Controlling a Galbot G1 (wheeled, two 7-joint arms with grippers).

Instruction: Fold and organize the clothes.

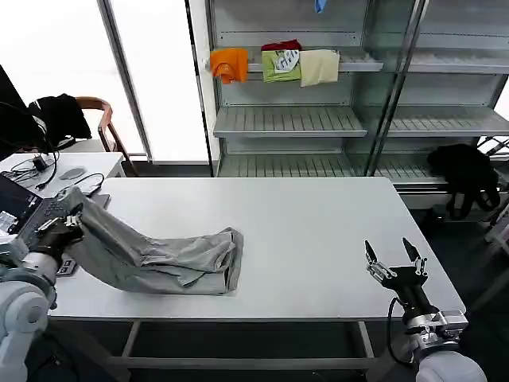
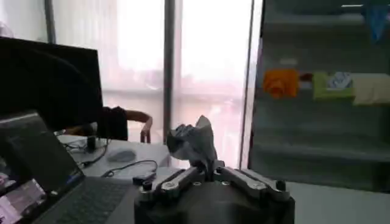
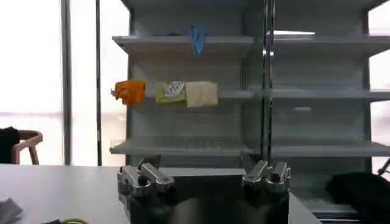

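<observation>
At the left edge of the head view the left gripper [image 1: 70,216] has its fingers pinched tight on a corner of the light grey T-shirt [image 1: 171,261], lifting that end off the white table [image 1: 318,231]. From the pinch the cloth slopes down to the right, and the rest lies bunched in a long roll on the table's lower left part, ending near the frame's middle. In the left wrist view a crumpled tuft of the shirt [image 2: 194,143] sticks up between the closed fingers [image 2: 178,180], with an open laptop [image 2: 42,182] at the lower left. The right gripper [image 1: 395,265] hovers at the lower right over the table's near corner, fingers spread wide and holding nothing, well apart from the shirt. On the shelf rack [image 1: 290,119] behind, upper centre, sit orange [image 1: 229,64], green [image 1: 281,64] and cream [image 1: 319,67] folded garments side by side.
</observation>
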